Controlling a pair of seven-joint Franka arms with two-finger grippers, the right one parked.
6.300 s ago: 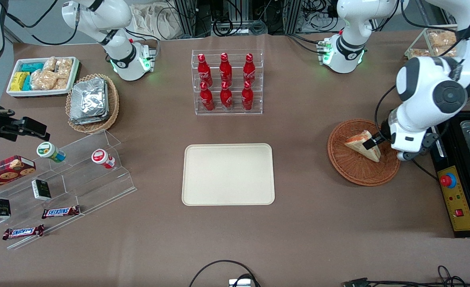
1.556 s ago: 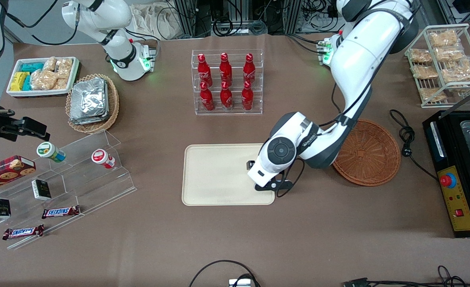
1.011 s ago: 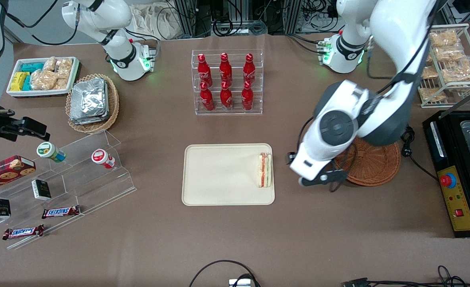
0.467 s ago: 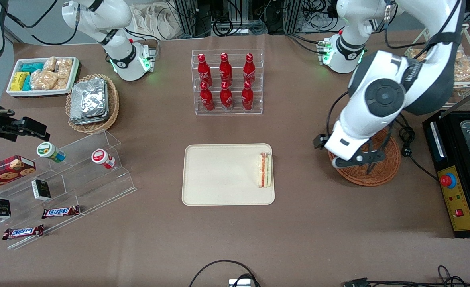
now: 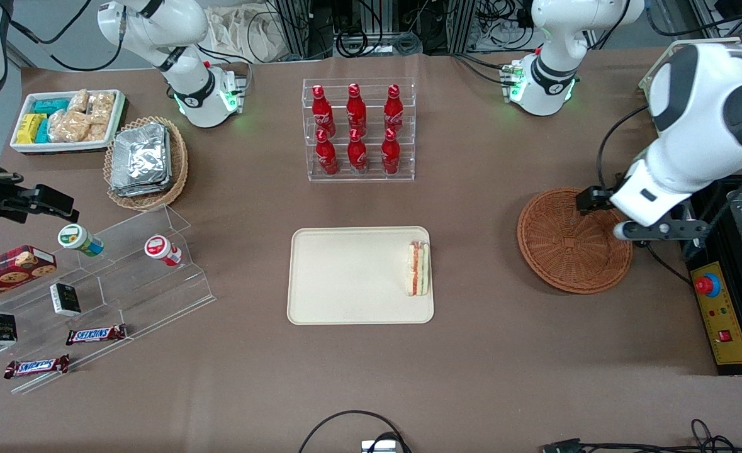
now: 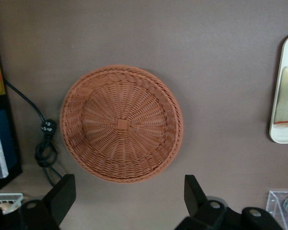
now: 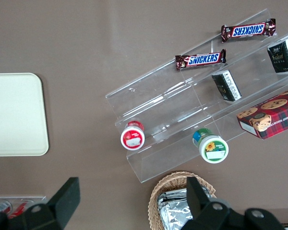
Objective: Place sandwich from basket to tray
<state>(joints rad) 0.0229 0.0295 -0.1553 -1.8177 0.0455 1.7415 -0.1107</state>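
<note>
A: Where's the sandwich [image 5: 417, 268] sitting rn?

B: I'm seeing it on the tray [image 5: 345, 277], standing on edge against the rim nearest the basket [image 5: 566, 251]. Basket's showing nothing in it.

A: Gripper [image 6: 127, 191]?

B: Hanging above the basket's edge toward the working arm's end, fingers [image 6: 62, 196] spread wide, holding nothing.

A: If it needs re-gripping?

B: I'm guessing it's light, soft, squashes easily. I'd be pinching the flat bread faces, gentle, not the filling side.

A: Looks?

B: Pale bread wedge, red-orange and green stripes along the cut edge.
</note>
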